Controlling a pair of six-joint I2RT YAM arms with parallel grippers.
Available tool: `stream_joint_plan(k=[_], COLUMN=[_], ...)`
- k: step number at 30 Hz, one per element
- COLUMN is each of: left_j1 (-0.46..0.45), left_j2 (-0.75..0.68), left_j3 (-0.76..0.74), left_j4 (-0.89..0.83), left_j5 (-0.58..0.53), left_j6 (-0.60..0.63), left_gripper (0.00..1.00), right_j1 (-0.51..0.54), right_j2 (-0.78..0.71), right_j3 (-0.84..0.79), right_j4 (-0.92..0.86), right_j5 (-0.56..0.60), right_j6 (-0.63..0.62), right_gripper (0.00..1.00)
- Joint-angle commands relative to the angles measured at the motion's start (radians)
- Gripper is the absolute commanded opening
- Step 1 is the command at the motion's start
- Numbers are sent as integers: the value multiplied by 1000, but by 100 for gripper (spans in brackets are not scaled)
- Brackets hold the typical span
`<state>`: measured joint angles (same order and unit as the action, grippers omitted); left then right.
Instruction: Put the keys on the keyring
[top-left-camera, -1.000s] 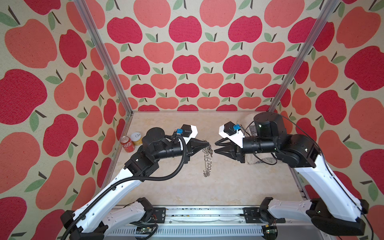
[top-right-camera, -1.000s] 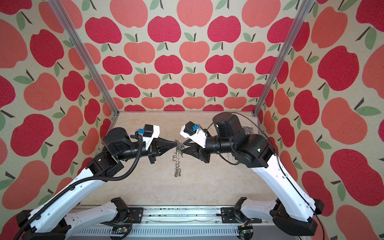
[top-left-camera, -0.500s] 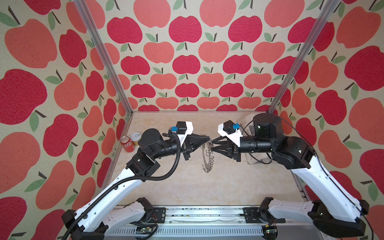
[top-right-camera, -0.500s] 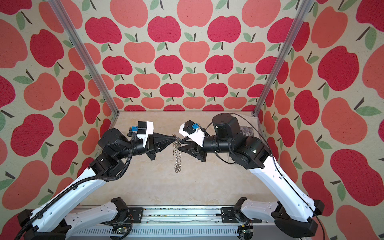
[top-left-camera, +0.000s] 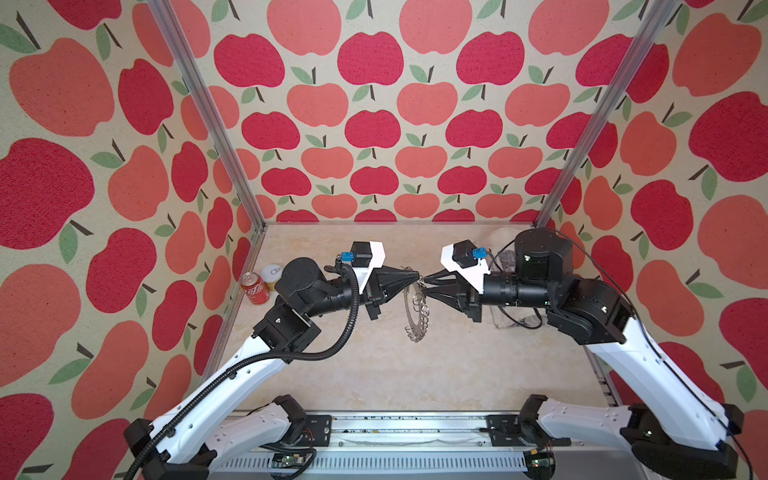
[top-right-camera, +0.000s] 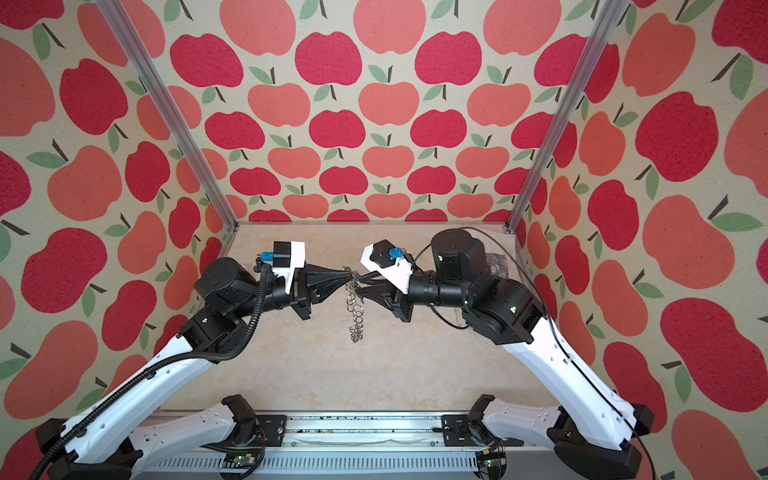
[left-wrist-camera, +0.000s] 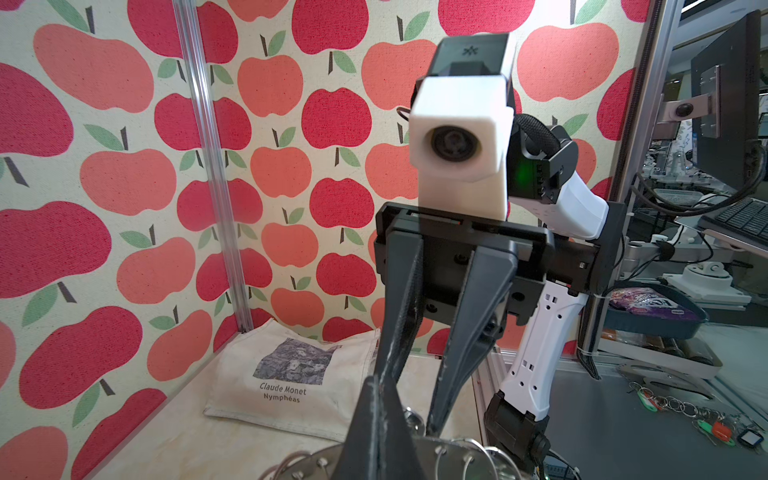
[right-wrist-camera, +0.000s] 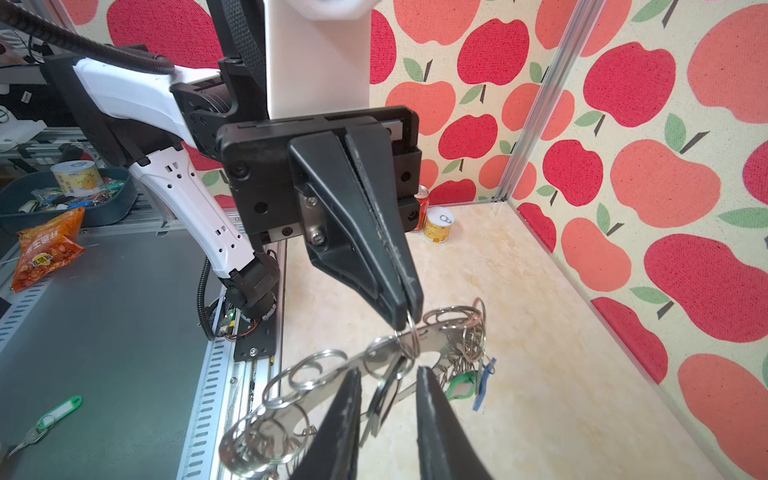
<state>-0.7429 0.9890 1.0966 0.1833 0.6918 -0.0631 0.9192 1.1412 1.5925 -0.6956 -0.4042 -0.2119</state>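
Observation:
The keyring, a silver disc fringed with wire rings, hangs edge-on above the table's middle. My left gripper is shut on its upper rim. My right gripper faces it tip to tip and is open. Its fingers straddle a split ring and a thin silver piece hanging from the keyring. A blue tag and a green tag show beside the disc's far rings. I cannot tell whether they are attached. No key is plainly visible.
Two drink cans stand at the left wall. A cream tote bag lies in the back right corner behind my right arm. Outside the cell, a green-tagged key and a snack bag lie on the metal bench.
My right gripper has moved left up to the keyring's top and its jaws have narrowed. My left gripper has kept hold and shifted the keyring slightly up and back.

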Motion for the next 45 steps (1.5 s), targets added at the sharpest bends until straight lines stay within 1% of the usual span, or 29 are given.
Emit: stream_joint_plan(k=[1, 2, 4, 6, 11, 14, 19, 25, 27, 29, 30, 31, 32, 33, 35, 38, 45], left_j1=[5, 5, 5, 7, 8, 10, 18, 23, 25, 28, 32, 37, 44, 52, 65, 85, 107], left_j2=[-10, -9, -10, -12, -15, -19, -24, -21, -21, -25, -30, -34, -36, -38, -38, -35, -19], left_j3=[-1, -1, -4, -7, -14, -22, -39, -66, -70, -75, -81, -88, -96, -104, -122, -147, -162], left_j4=[71, 73, 79, 84, 103, 122, 168, 234, 244, 247, 252, 266, 276, 293, 341, 411, 488], left_j5=[23, 23, 22, 19, 10, 8, 14, 26, 30, 34, 39, 44, 54, 62, 84, 118, 163], left_j6=[-20, -21, -22, -22, -24, -30, -51, -83, -87, -90, -93, -99, -107, -121, -149, -189, -238], left_gripper=[0, 0, 0, 0, 0, 0, 0, 0, 0, 0, 0, 0, 0, 0, 0, 0, 0], right_j1=[10, 10, 15, 17, 20, 24, 38, 74, 76, 76, 76, 76, 75, 74, 70, 46, -38], right_j2=[-1, -1, -2, -8, -18, -30, -40, -31, -31, -36, -41, -47, -53, -61, -79, -105, -89], right_j3=[-11, -14, -22, -36, -57, -93, -155, -205, -208, -200, -192, -180, -172, -161, -147, -135, -71], right_j4=[28, 30, 43, 57, 87, 119, 198, 298, 304, 278, 254, 226, 202, 177, 146, 131, 122], right_j5=[3, -3, -6, -5, -14, -13, -34, -38, -32, -16, -3, 14, 26, 40, 57, 55, -48], right_j6=[-5, -6, 2, 9, 28, 49, 99, 144, 148, 139, 130, 115, 103, 91, 72, 61, 55], right_gripper=[25, 24, 18, 16, 6, 2, 0, 0, 2, 9, 15, 24, 29, 32, 36, 37, 38])
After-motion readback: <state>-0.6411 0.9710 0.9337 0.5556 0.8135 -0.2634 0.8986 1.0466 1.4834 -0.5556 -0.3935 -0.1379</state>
